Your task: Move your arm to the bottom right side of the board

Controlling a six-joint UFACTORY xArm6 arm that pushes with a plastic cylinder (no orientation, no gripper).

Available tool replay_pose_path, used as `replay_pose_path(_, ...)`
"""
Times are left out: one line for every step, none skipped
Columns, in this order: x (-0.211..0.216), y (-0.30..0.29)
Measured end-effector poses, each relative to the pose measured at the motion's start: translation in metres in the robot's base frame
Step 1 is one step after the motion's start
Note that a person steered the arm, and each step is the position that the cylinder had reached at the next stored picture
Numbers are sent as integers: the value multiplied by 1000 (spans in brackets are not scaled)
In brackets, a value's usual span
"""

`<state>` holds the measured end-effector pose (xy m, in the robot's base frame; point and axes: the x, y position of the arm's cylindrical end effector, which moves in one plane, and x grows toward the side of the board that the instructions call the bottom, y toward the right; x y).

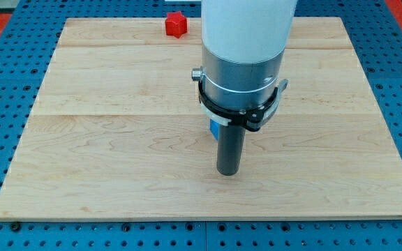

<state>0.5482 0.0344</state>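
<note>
My tip (228, 171) rests on the wooden board (117, 146) a little below its middle, slightly to the view's right of centre. A blue block (215, 129) sits just above and left of the tip, mostly hidden behind the rod and arm; its shape cannot be made out. A red star-shaped block (176, 24) lies near the board's top edge, left of the arm and far from the tip.
The arm's white and silver body (243, 49) rises from the view's top centre and hides part of the board behind it. A blue perforated table (5, 84) surrounds the board on all sides.
</note>
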Motion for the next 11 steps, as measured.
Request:
replay_pose_path(0, 0)
replay_pose_path(1, 4)
replay_pose_path(29, -25)
replay_pose_path(30, -3)
replay_pose_path(33, -1)
replay_pose_path(37, 14)
replay_pose_path(41, 23)
replay_pose_path(48, 44)
replay_pose_path(37, 92)
replay_pose_path(32, 140)
replay_pose_path(32, 150)
